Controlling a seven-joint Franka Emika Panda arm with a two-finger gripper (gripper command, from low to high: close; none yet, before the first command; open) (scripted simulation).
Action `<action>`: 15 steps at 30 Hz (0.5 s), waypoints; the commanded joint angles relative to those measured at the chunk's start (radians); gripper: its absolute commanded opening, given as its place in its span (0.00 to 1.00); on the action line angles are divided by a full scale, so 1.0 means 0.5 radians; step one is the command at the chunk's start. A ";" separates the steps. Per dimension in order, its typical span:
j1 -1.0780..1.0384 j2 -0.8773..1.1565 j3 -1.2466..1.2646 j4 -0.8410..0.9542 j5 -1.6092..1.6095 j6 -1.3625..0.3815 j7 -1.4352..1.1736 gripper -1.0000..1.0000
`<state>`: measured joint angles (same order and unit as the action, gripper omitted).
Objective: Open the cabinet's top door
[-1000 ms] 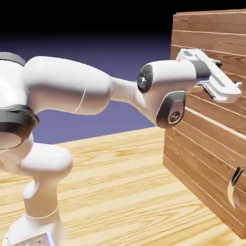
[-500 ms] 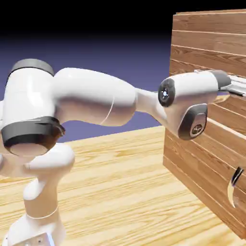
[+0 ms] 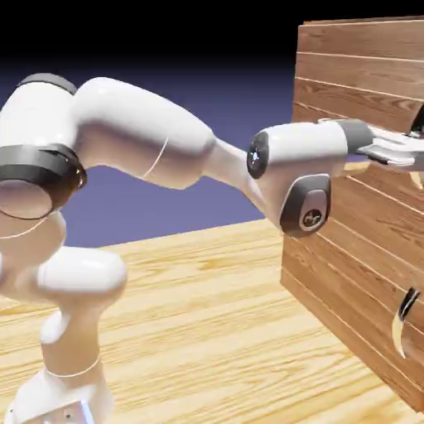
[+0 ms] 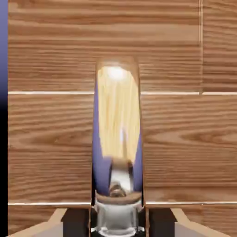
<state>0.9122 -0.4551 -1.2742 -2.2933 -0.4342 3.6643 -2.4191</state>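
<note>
The cabinet of reddish-brown planks fills the exterior view's right. Its top door is the upper plank panel, and a bit of its dark handle shows at the picture's right edge. My gripper reaches level against that door, its tips cut off by the edge. In the hand view the shiny curved handle stands upright in front of the door's planks. My gripper is shut on the handle's lower end. Whether the door stands ajar I cannot tell.
The lower door's silver-and-black curved handle hangs below my hand. The wooden table stretches from the robot's base to the cabinet's foot. A strip of blue backdrop shows along the hand view's left edge.
The hand levelled out and moved right onto the top door's handle. The jaws went from open to shut on it. Since half a second ago the forearm has drawn slightly back to the left.
</note>
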 commanded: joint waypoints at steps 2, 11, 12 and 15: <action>-0.144 0.026 0.130 -0.063 0.063 0.024 -0.012 0.00; -0.785 0.032 0.770 -0.338 0.413 0.099 -0.169 0.00; -0.852 0.023 0.842 -0.368 0.462 0.106 -0.195 0.00; -1.044 -0.012 1.060 -0.461 0.621 0.123 -0.282 0.00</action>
<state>0.3895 -0.4617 -0.7438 -2.5234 -0.1232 3.7262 -2.5608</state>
